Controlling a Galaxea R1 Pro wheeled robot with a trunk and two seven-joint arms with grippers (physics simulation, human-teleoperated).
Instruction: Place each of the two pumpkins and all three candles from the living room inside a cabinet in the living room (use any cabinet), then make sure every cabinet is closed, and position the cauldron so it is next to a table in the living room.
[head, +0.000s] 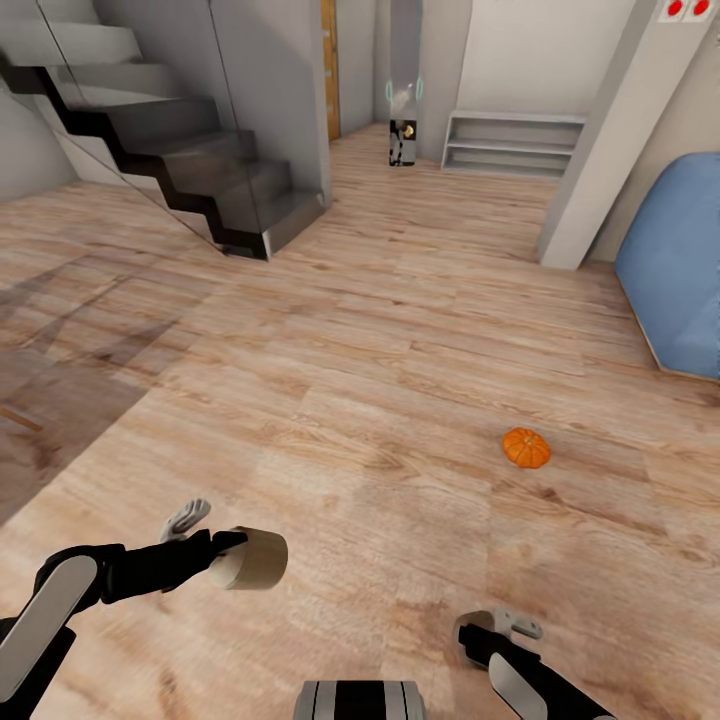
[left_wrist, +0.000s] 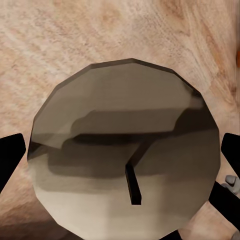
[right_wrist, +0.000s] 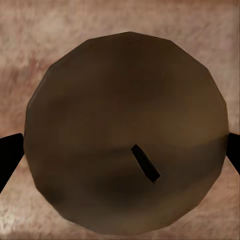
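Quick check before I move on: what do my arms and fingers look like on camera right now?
In the head view the left arm is black with a pale grey rounded panel on its forearm. The right arm has the same black body and grey panel. Pale grey parts sit near each wrist. In both wrist views the fingers are flat, matte black, with no markings or loose cables visible.

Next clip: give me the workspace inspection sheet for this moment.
Surface: bare wooden floor.
Job's things: one pumpkin lying on the floor ahead and to the right; one candle held in the left gripper, another candle in the right gripper's wrist view.
Clutter: nothing seen.
Grippers: left shut on candle; right gripper low in the head view, dark fingers flanking its candle.
Cables: nothing seen.
Surroundings: dark staircase left, low shelf at the back, blue cushion right.
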